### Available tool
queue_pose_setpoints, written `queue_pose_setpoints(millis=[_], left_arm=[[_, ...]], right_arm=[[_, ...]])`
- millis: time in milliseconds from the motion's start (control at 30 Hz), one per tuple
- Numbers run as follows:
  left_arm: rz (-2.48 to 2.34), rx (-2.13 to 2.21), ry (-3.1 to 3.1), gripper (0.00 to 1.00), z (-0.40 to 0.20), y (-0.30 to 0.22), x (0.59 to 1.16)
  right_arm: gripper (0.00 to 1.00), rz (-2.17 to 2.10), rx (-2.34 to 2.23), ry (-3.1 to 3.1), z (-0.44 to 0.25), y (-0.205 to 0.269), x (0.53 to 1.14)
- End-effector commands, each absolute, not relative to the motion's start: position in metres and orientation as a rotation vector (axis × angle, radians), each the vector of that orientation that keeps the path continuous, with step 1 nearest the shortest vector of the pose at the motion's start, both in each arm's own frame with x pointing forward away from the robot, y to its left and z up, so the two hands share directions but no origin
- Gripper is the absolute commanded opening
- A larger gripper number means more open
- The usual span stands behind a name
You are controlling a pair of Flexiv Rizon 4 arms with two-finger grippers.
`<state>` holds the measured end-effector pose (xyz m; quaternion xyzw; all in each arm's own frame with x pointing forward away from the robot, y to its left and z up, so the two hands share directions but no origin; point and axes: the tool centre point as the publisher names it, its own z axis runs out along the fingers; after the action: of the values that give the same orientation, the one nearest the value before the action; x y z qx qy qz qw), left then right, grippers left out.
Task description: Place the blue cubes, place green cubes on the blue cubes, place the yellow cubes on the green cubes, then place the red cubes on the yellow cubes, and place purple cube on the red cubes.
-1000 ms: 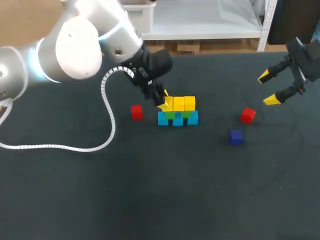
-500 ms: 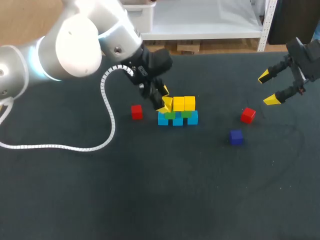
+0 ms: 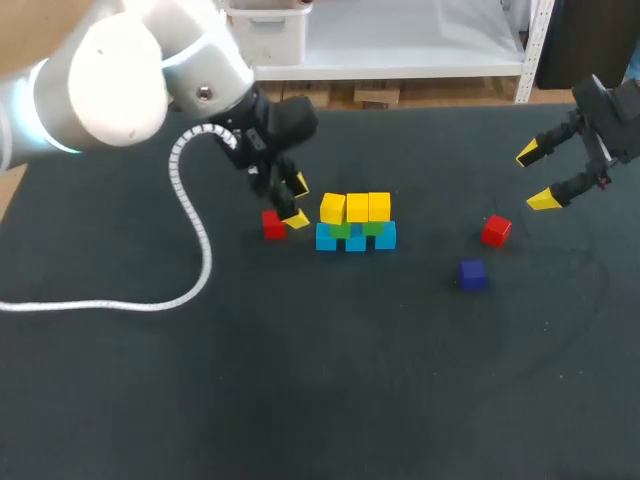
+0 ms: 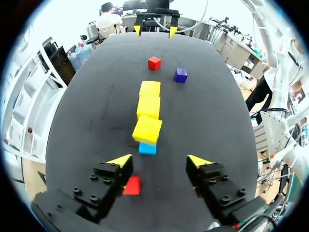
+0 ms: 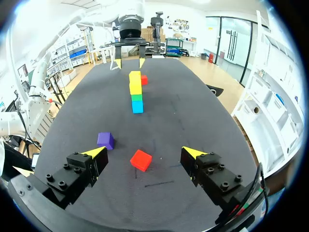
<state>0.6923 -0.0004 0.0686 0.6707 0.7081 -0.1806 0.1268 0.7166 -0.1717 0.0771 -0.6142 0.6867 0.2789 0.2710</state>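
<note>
Mid-table stands a stack: a row of blue cubes (image 3: 355,238), green cubes (image 3: 356,229) on them, and three yellow cubes (image 3: 356,208) on top, the leftmost slightly askew. My left gripper (image 3: 297,201) hangs open and empty just left of the stack. A red cube (image 3: 273,224) lies beside its lower finger. In the left wrist view the gripper (image 4: 159,162) faces the yellow cubes (image 4: 147,129), with the red cube (image 4: 132,185) under one finger. My right gripper (image 3: 536,177) stands open at the far right, above a second red cube (image 5: 141,160) and a purple cube (image 5: 105,140).
The second red cube (image 3: 495,231) and the purple cube (image 3: 472,273) lie on the black table right of the stack. A white cable (image 3: 190,250) from my left arm trails over the table's left side.
My left gripper let go of the leftmost yellow cube, which stays on the stack, and drew back to the left toward the red cube. The right arm has not moved.
</note>
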Motion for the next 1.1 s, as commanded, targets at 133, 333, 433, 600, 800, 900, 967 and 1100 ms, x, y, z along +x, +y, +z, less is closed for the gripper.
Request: queue_pose_setpoints(millis=[133, 333, 433, 600, 800, 900, 967, 1100], left_arm=[[-0.506, 1.950, 2.043, 0.00, 0.058, 0.007, 0.695], [-0.507, 1.947, 2.016, 0.00, 0.050, 0.002, 0.706], [-0.514, 1.946, 2.001, 0.00, 0.049, -0.001, 0.710], [-0.525, 1.956, 1.983, 0.00, 0.048, -0.005, 0.714], [-0.533, 1.964, 1.974, 0.00, 0.048, -0.008, 0.714], [-0.540, 1.965, 1.969, 0.00, 0.048, -0.009, 0.713], [-0.543, 1.965, 1.966, 0.00, 0.048, -0.010, 0.713], [-0.552, 1.973, 1.955, 0.00, 0.048, -0.013, 0.712]], right_arm=[[1.00, 0.753, -1.654, 1.848, 0.076, -0.171, 0.717], [1.00, 0.753, -1.654, 1.848, 0.076, -0.171, 0.717], [1.00, 0.753, -1.654, 1.848, 0.076, -0.171, 0.717], [1.00, 0.753, -1.654, 1.848, 0.076, -0.171, 0.717], [1.00, 0.753, -1.654, 1.848, 0.076, -0.171, 0.717], [1.00, 0.753, -1.654, 1.848, 0.076, -0.171, 0.717], [1.00, 0.753, -1.654, 1.848, 0.076, -0.171, 0.717], [1.00, 0.753, -1.654, 1.848, 0.076, -0.171, 0.717]])
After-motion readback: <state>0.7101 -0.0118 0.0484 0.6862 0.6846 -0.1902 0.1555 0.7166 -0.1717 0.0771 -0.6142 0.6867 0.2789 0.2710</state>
